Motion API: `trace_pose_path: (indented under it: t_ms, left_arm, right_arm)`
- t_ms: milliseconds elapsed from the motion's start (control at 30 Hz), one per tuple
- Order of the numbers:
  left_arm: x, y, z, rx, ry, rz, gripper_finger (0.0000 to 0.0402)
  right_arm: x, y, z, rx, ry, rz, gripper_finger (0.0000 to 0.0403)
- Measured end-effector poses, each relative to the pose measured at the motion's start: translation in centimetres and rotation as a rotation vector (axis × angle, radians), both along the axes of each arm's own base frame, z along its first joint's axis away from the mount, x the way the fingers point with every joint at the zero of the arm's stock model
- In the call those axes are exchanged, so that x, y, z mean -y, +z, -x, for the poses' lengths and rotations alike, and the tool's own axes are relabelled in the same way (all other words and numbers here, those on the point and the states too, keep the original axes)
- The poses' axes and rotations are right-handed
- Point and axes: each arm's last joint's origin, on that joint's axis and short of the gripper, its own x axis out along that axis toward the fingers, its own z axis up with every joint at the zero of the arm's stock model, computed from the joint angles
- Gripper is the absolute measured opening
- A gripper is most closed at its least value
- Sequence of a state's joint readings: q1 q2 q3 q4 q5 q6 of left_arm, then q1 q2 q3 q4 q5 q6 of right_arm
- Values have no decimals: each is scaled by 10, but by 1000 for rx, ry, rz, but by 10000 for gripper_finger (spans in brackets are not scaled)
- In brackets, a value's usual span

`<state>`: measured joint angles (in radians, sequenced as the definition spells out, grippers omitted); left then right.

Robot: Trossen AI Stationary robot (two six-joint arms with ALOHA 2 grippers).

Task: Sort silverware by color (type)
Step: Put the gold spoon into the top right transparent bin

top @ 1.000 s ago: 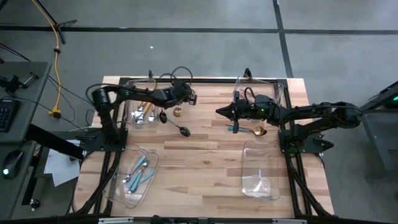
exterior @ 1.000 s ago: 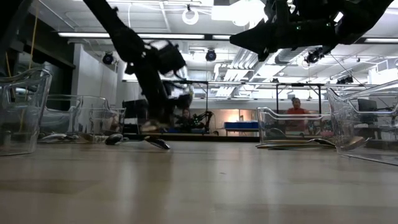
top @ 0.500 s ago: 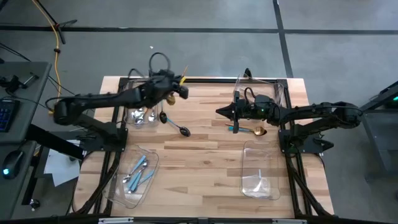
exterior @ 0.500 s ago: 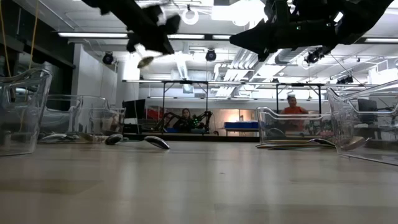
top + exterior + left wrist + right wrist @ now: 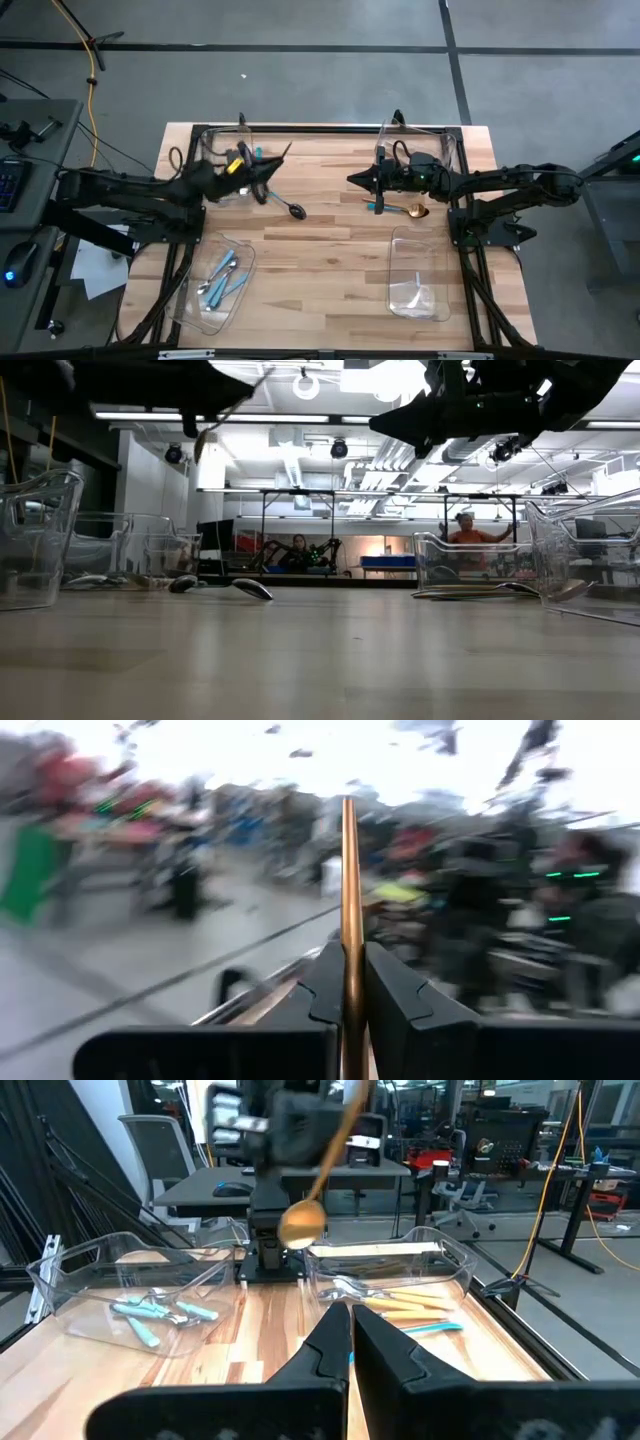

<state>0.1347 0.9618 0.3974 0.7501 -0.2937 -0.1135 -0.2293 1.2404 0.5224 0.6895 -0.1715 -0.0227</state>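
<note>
**Gold spoon held aloft at the upper left, right arm waiting at the upper right**

Pale wooden planks make up the tabletop (image 5: 320, 250), which sits on a grey floor, with a clear plastic bin near each corner. At the upper left of the high view the left gripper (image 5: 262, 168) is clamped on a gold spoon (image 5: 312, 1192); the left wrist view shows its slim gold handle (image 5: 349, 920) pinched upright between the two dark fingers (image 5: 395, 1005), and the right wrist view shows the bowl hanging well above the wood. The upper-left bin (image 5: 212, 150) holds orange-handled silver pieces (image 5: 400, 1294). Just beside that bin, on the bare tabletop, lies a black spoon (image 5: 291, 208), with another dark piece (image 5: 261, 187) near the left gripper. The lower-left bin (image 5: 200, 305) holds several light-blue-handled pieces (image 5: 222, 277).

The right gripper (image 5: 352, 180) hovers above the tabletop right of centre in the upper half of the high view, its fingers pressed together and holding nothing. Under that arm lie a gold spoon (image 5: 412, 211) and a teal-handled piece (image 5: 379, 205), beside the upper-right bin (image 5: 452, 150). The lower-right bin (image 5: 398, 260) sits below them in the frame.

Across the room in the low view, a person in orange (image 5: 465, 532) stands behind the far benches.
</note>
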Motion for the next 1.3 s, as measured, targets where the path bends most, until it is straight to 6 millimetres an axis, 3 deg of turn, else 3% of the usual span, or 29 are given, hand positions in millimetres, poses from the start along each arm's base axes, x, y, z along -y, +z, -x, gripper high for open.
trace_pose_path:
  t_ms: [233,567,1300]
  left_arm:
    - [14,-21,15,106,-189,-93,10]
    - [18,-20,17,135,-277,-154,10]
    - [18,-19,17,129,-259,-197,10]
  right_arm:
    - [0,3,0,30,-3,8,0]
    - [0,4,0,40,-3,12,0]
    - [0,4,0,38,2,12,0]
